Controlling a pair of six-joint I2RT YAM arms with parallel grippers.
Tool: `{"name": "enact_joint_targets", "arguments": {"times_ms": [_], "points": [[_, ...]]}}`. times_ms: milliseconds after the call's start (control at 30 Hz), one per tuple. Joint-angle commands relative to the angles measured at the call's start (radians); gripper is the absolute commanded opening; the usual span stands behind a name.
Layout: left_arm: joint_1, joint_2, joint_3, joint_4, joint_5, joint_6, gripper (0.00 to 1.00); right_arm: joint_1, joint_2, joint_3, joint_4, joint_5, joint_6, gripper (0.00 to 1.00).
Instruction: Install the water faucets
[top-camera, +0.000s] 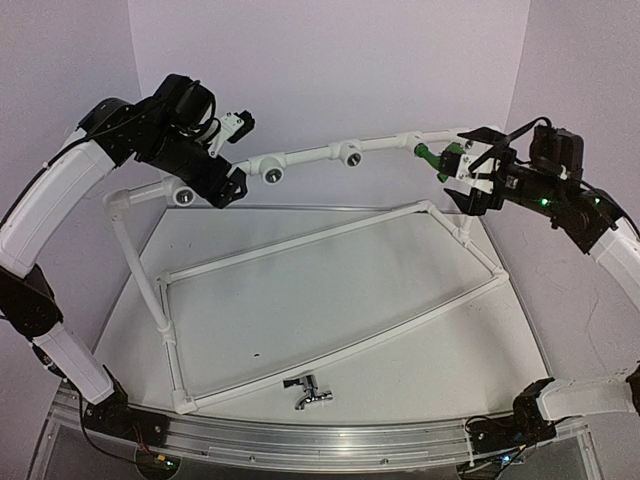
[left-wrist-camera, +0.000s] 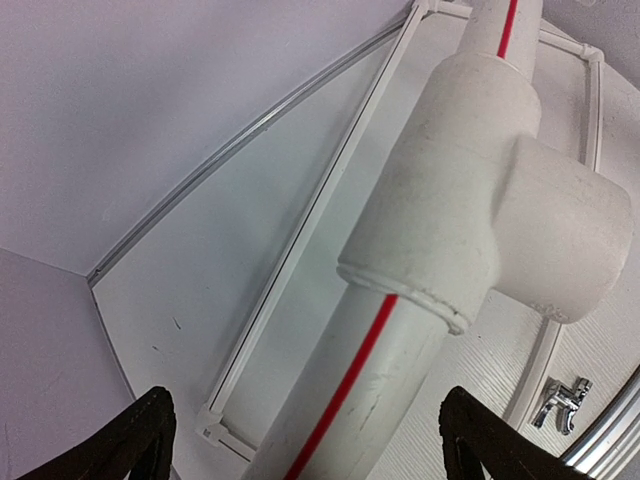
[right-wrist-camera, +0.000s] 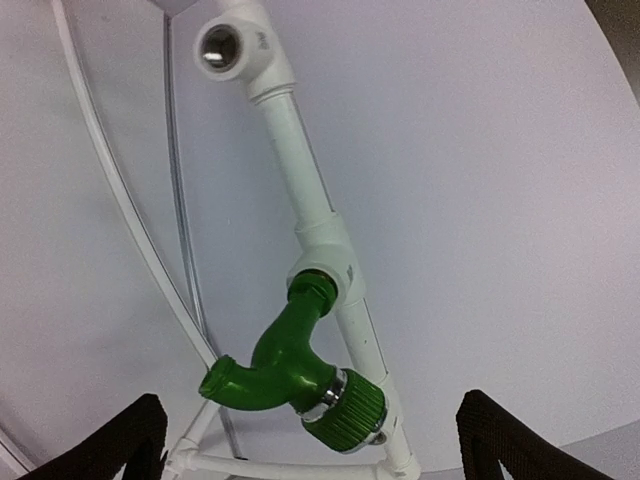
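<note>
My left end effector (left-wrist-camera: 305, 432) spread, straddling pipe tee (left-wrist-camera: 450, 220); right end effector (right-wrist-camera: 310, 420) spread, clear of socketed green faucet (right-wrist-camera: 285, 360); chrome faucet (top-camera: 308, 391) on desk (top-camera: 300, 300)

green plastic faucet (right-wrist-camera: 285, 362) seated in the second pipe socket (right-wrist-camera: 330, 262) from the right, bent spout, chrome T-handle faucet (top-camera: 308, 392) just lying on the table (top-camera: 330, 300) up front
</note>
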Motion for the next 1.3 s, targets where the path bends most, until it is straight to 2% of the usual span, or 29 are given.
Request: {"name": "enact_joint_targets", "arguments": {"times_ms": [0,200,400,633,833,933,1033,1167,1267], "points": [[0.0,-0.02,-0.012,0.011,0.049,-0.018,0.91,0.058,-0.002,-0.078,0.18,0.23,-0.411,0.98],[0.0,-0.018,-0.017,0.017,0.058,-0.018,0.91,0.07,0.008,-0.198,0.399,0.309,-0.555,0.98],[0.0,-0.021,-0.024,0.029,0.062,-0.019,0.91,0.088,0.054,-0.213,0.511,0.325,-0.524,0.98],[0.0,-0.021,-0.02,0.03,0.066,-0.021,0.91,0.104,0.092,-0.23,0.541,0.329,-0.461,0.81],[0.0,-0.021,-0.015,0.028,0.064,-0.02,0.91,0.106,0.124,-0.211,0.54,0.358,-0.295,0.7],[0.0,-0.021,-0.015,0.029,0.065,-0.021,0.91,0.105,0.128,-0.203,0.522,0.367,-0.169,0.6],[0.0,-0.021,-0.018,0.032,0.066,-0.022,0.9,0.105,0.126,-0.187,0.47,0.364,-0.044,0.52],[0.0,-0.015,-0.013,0.031,0.063,-0.023,0.9,0.104,0.127,-0.157,0.384,0.345,0.137,0.48],[0.0,-0.012,-0.009,0.03,0.061,-0.025,0.9,0.105,0.135,-0.129,0.318,0.317,0.287,0.41]]}}
